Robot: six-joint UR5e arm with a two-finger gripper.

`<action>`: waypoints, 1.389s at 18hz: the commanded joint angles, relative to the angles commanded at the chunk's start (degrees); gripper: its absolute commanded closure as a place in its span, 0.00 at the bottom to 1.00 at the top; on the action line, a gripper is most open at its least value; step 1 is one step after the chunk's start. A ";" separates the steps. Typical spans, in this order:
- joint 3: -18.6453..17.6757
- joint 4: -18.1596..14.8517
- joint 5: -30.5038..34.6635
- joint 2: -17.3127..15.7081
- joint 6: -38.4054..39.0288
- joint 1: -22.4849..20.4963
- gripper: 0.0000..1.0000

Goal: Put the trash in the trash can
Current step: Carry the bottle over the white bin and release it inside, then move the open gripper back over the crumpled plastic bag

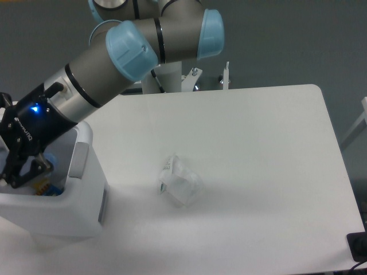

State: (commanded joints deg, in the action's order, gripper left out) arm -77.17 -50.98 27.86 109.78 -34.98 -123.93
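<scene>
**Fingers over the bin, wrapper out on the worktop**

The fingers (26, 166) are black, jointed metal links reaching over the open mouth of the bin (86, 189). Their tips sit above the rim, at the picture's left edge, so whether they are spread or closed, and whether they hold anything, cannot be told. Just beside them, inside the bin, a patch of pale blue (50, 158) shows; it may be the bottle, but too little is seen to be sure. Lower down inside lies a scrap of yellow and blue (49, 189), too small to identify.

The bin is white moulded plastic, boxy with rounded corners and a thick rim, with a grey tab on the wall facing the wrapper. Its left part is cut off by the picture edge, and the arm (114, 69) covers much of its opening. The arm is a smooth grey tube with light-blue joint caps; a small blue light glows on the black wrist above the bin.

The wrapper (180, 180) lies on the worktop (258, 149) to the right of the bin, well apart from it. It is crumpled, whitish and partly see-through, with sharp folds and a little dark print on its near-left side. The worktop is matte white with a rounded far corner.
</scene>
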 joint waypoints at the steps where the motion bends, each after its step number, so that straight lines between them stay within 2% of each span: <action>1: 0.17 0.00 0.09 0.09 0.00 0.00 0.01; 4: 0.61 -0.09 0.09 0.00 0.17 -0.87 0.00; 10: -0.09 -0.17 0.09 0.53 0.53 -9.30 0.00; 14: -2.19 -0.44 0.26 1.58 0.62 -14.22 0.00; 16: -4.91 -0.35 0.61 1.67 0.44 -17.30 0.00; 18: -8.07 -0.53 4.98 1.41 0.70 -20.03 0.00; 22: -12.91 -0.70 18.78 1.14 0.70 -20.30 0.00; 25: -15.29 -0.79 25.47 1.14 0.70 -20.30 0.00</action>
State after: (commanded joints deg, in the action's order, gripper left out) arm -92.45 -51.77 53.33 110.92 -34.28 -144.23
